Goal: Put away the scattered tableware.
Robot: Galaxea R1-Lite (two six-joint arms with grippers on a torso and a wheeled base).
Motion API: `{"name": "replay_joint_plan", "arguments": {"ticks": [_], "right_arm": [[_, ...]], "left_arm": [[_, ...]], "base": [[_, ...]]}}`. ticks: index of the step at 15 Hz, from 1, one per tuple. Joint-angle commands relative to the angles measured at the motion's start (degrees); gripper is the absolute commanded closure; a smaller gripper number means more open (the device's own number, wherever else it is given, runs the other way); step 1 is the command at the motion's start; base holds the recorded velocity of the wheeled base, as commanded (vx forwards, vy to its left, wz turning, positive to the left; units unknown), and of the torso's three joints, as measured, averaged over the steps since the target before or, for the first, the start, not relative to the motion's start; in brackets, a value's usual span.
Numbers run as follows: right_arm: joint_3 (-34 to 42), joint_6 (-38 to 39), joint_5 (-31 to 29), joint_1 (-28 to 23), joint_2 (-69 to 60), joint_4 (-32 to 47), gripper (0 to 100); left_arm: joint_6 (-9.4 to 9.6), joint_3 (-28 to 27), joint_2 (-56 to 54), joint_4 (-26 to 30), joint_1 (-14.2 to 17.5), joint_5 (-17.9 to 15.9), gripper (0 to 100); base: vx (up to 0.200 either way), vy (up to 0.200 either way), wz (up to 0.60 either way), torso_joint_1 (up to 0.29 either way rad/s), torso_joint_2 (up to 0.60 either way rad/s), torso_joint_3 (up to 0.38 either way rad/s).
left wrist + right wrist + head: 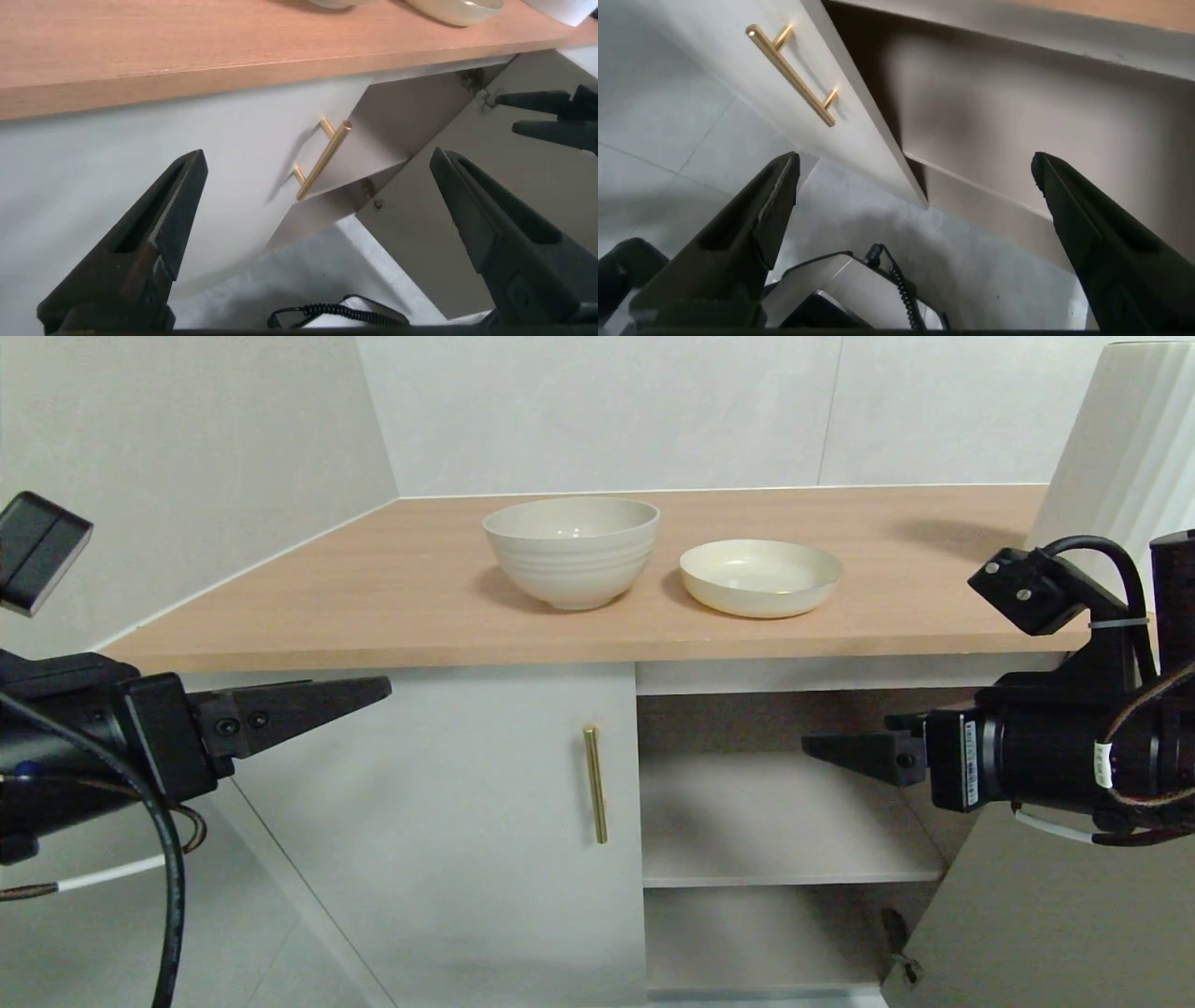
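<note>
The bowl [571, 551] and shallow dish [760, 577] sit side by side on the counter [373, 607] — above both grippers and well apart from them. The left gripper [318, 166] hangs spread wide before the closed cabinet door [467, 821]. The right gripper [915, 161] — equally wide — is at the open compartment's upper shelf [775, 821].

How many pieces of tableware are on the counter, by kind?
deep bowl: 1
shallow dish: 1
Total: 2, both pale cream, standing side by side on the countertop.
</note>
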Motion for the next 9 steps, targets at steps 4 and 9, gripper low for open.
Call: {"name": "replay_joint_plan", "arguments": {"ticks": [4, 9], "right_arm": [[0.47, -1.32, 0.01, 0.1, -0.28, -0.34, 0], [0.91, -1.94, 0.1, 0.1, -0.46, -0.34, 0]], "left_arm": [[-0.01, 0.14, 0.32, -0.02, -0.09, -0.18, 0], [-0.01, 0.14, 0.76, -0.02, -0.09, -0.18, 0]], "base": [[0.0, 0.0, 0.0, 0.0, 0.0, 0.0], [0.0, 0.0, 0.0, 0.002, -0.01, -0.008]]}}
